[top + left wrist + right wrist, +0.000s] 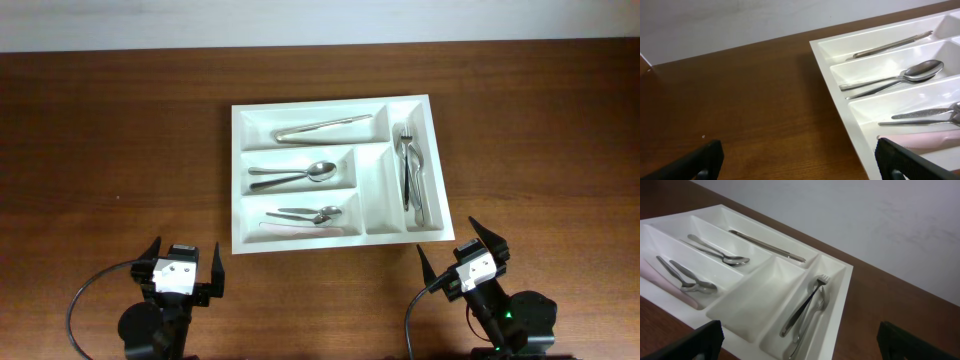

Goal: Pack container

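Note:
The white cutlery tray [237, 180] lies in the middle of the wooden table. Its top compartment holds metal tongs [325, 126], the middle one two spoons [295, 175], the bottom one small spoons [305, 213] beside a pale pink utensil [300, 228]. The far right narrow compartment holds forks [410, 170]; the other narrow one is bare. My left gripper [180, 272] is open and empty, in front of the tray's left corner [840, 100]. My right gripper [470, 258] is open and empty, in front of the tray's right corner [840, 305].
The dark wooden table [120, 150] stretches to both sides of the tray. A white wall [300, 20] runs along the table's far edge. Black cables loop beside each arm base at the near edge.

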